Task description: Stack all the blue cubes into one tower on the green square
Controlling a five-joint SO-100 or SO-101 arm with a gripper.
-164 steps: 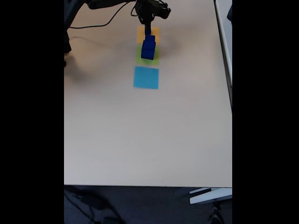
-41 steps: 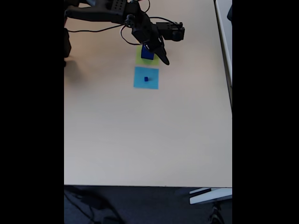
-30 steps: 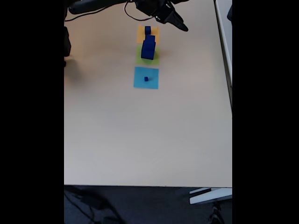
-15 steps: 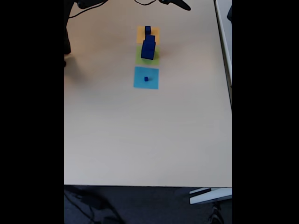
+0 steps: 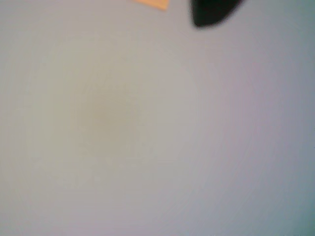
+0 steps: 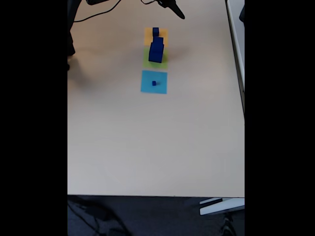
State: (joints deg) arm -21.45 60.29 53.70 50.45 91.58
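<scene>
Blue cubes (image 6: 156,50) stacked on the green square (image 6: 155,61) — tool (image 6: 178,13) state unclear.

The wrist view is blurred; the flat orange paper square (image 5: 151,3) left of the dark tool (image 5: 212,12) is cut by the top edge. The fixed view crops the tool (image 6: 174,8), but a jaw tip shows.

Office or lab: plain beige table (image 6: 147,147), dark carpet (image 6: 147,216), cables (image 6: 98,14).
</scene>
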